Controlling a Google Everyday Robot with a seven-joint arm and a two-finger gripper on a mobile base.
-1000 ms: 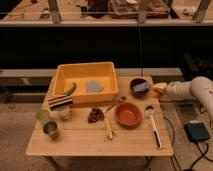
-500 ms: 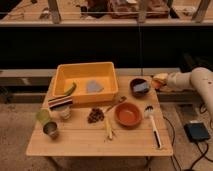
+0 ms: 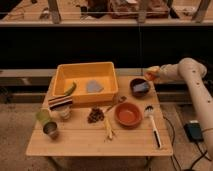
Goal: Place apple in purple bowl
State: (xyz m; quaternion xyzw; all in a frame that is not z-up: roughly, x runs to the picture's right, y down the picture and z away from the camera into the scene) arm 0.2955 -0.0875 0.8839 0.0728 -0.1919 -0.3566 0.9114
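The arm has moved left towards the purple bowl since a second ago, when its end was already raised just to the right of the bowl; now the gripper (image 3: pixel 153 74) hangs above and just to the right of the purple bowl (image 3: pixel 140 87), right of centre in the frame, and an orange-red lump shows at its tip; I take that for the apple (image 3: pixel 152 72), clamped between the fingers and clear of the table (image 3: pixel 75 142); nothing like it lies on the wood. The bowl sits at the table's far right edge with a bluish-grey thing inside it; the larger orange bowl (image 3: pixel 128 114) stands nearer the camera, a bunch of grapes (image 3: pixel 95 115) to its left.

By my reckoning the apple is firm, smooth and fairly light; a round skin like that can slip, so a hold across its widest part seems best; a short drop into the bowl should not hurt it, though it may settle askew on the grey thing.
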